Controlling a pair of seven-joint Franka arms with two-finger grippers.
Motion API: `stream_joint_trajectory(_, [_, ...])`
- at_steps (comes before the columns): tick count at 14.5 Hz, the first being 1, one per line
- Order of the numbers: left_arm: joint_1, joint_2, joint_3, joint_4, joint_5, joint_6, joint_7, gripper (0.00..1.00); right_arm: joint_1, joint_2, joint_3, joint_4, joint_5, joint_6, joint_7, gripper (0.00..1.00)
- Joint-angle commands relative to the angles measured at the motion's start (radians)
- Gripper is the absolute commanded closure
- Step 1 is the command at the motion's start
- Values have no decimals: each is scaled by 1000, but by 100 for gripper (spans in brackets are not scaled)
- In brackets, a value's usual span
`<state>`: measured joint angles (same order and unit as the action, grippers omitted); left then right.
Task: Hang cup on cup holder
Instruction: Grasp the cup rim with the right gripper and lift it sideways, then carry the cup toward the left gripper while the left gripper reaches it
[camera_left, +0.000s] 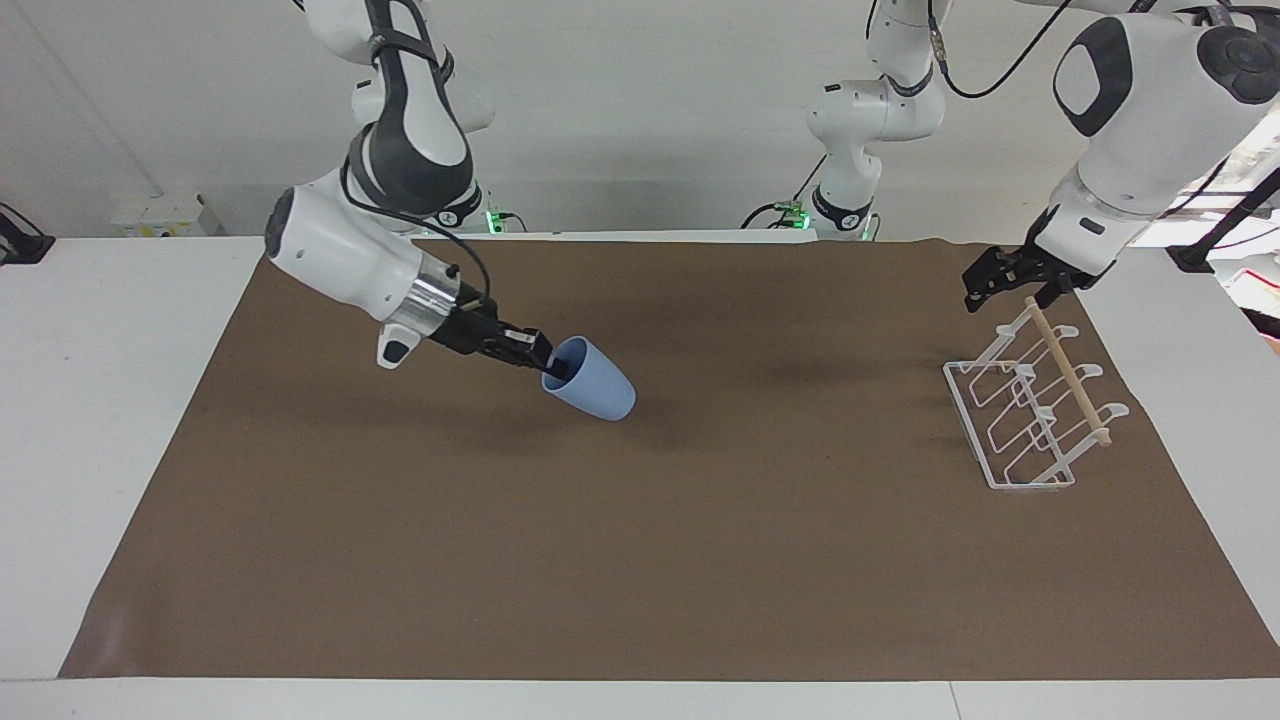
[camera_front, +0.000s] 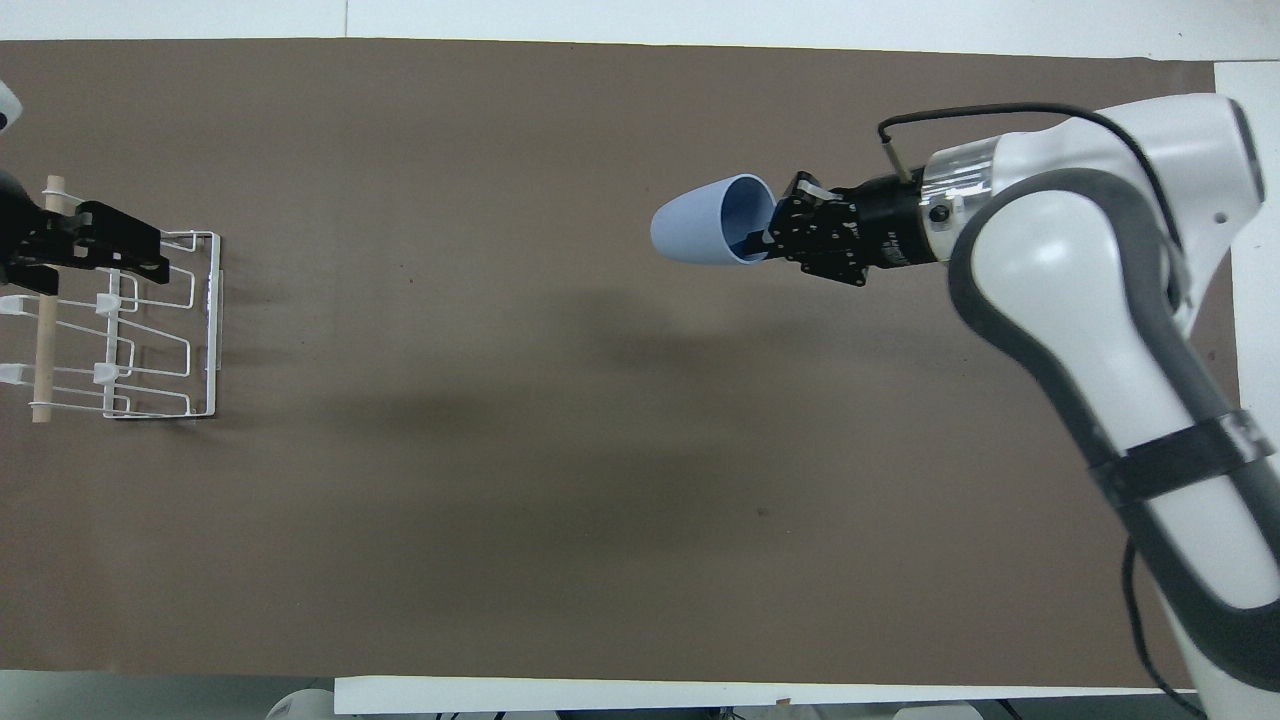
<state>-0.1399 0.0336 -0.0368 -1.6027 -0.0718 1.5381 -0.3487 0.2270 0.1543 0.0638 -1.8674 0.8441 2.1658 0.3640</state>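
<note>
The right gripper (camera_left: 553, 366) carries the cup (camera_left: 592, 392) tipped on its side above the middle of the brown mat (camera_left: 640, 560), jaws clamped on its rim; the left gripper (camera_left: 1003, 283), jaws apart, hovers over the cup holder (camera_left: 1030, 410) at the mat's three o'clock edge in the facing view

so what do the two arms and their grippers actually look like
Both arms are glossy white with rounded joints and dark grey to black panels. The right arm has a silver metal ring at its wrist, a thin black cable looping over it, and a black strap on its upper link. Both the right gripper and the left gripper are black, angular linkages.
</note>
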Motion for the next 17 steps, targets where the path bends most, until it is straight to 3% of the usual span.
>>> stream_joint_trajectory(1, [-81,-27,3,-48,-83,52,-342,0,83,4,-2,-19,23,66,42,100])
stream_joint_trajectory(3, [-87,-37,3,-88,-216,124,-519,0,110,5,-1,-21,36,81,84,100])
stream_joint_trajectory(5, [-89,-35,3,-132,-371,192,-745,0,136,2,-1,-22,134,66,116,100])
stream_joint_trajectory(7, [-147,-20,3,-170,-428,282,-959,0,181,-2,-2,-36,148,80,142,100])
stream_joint_trajectory(10, [-205,44,3,-189,-519,347,-1048,1,230,-2,-2,-42,191,133,164,100])
stream_joint_trajectory(17, [-245,109,3,-226,-548,435,-1076,1,270,1,-1,-42,222,184,162,100])
